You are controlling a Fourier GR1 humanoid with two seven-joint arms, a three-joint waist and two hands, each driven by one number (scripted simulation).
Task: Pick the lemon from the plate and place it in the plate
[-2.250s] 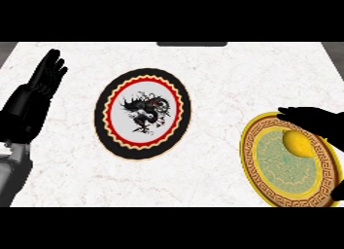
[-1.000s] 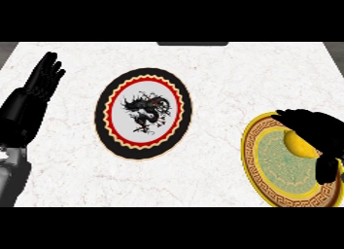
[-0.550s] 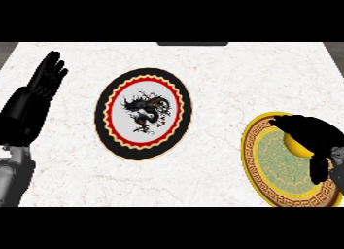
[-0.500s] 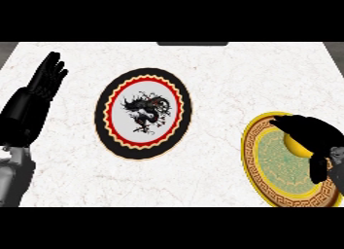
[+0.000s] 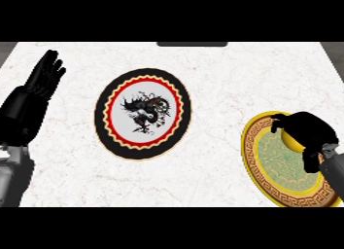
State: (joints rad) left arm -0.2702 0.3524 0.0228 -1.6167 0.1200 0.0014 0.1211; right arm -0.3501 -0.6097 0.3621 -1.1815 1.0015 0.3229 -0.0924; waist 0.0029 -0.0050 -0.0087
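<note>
So the right hand [image 5: 309, 135] is curled round the lemon [image 5: 291, 144]; lift straight up off the gold plate [image 5: 274, 187] before moving sideways

Lemon [image 5: 290, 142]: yellow, mostly hidden under the curled right hand [image 5: 309, 130], lying on the upper part of the gold-rimmed, green-centred plate [image 5: 255, 154] at right; black-rimmed plate [image 5: 103, 127], red ring and dragon motif, centre, well apart.

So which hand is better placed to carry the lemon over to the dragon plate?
The right hand: its fingers are curled over the lemon on the gold-rimmed plate. The left hand rests open at the counter's far left, beyond the dragon plate.
</note>
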